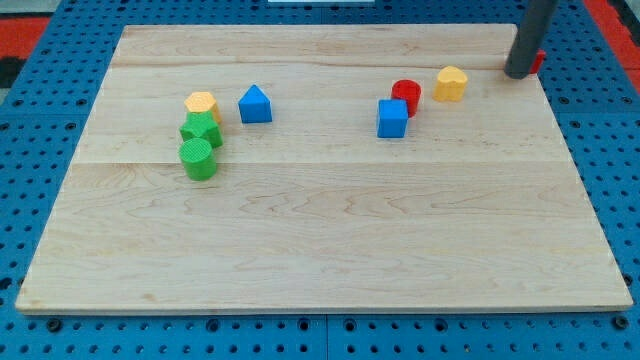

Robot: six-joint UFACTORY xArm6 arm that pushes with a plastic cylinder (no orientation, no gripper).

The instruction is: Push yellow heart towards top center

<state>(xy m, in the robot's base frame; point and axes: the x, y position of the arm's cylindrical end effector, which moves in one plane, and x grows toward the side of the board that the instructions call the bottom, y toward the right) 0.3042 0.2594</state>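
Eight blocks lie on the board (320, 250): two yellow, two green, two blue, two red. The yellow heart (451, 83) sits at the upper right, just right of the red cylinder (406, 94) and blue cube (392, 118). There is no claw: my tip (519, 74) holds nothing, stands right of the heart and apart from it, and touches a red block (537, 62) at the upper right edge.

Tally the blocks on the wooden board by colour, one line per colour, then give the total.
Yellow: 2, the yellow heart and the yellow hexagon block
Green: 2, the upper green block and the green cylinder
Blue: 2, the blue house-shaped block and the blue cube
Red: 2, the red cylinder and a red block mostly hidden behind my tip
Total: 8
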